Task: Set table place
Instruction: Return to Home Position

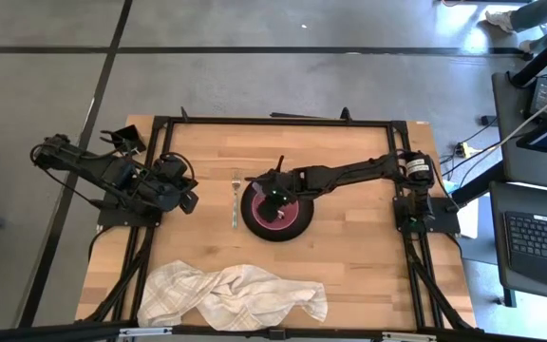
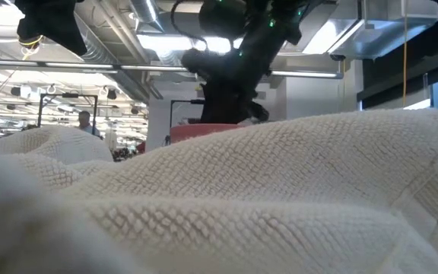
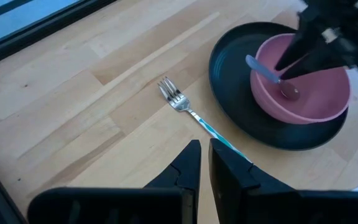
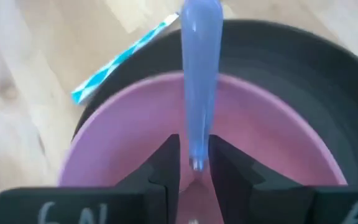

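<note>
Spoon point(image 3: 269, 73) lies in pink bowl point(image 3: 319, 102) (on black plate point(image 3: 229, 68)), right gripper point(image 4: 196, 142) above

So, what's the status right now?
Left gripper shut, idle at left. Right gripper over pink bowl, at spoon. Fork beside black plate. Towel at front edge.

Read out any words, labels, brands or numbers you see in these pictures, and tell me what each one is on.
No text can be read for certain.
White marks on the body of the right hand: cut off at the picture's edge, unreadable.
Keyboard keys: too small to read.
Fork, plate, bowl, spoon, cloth: no lettering shows.
</note>
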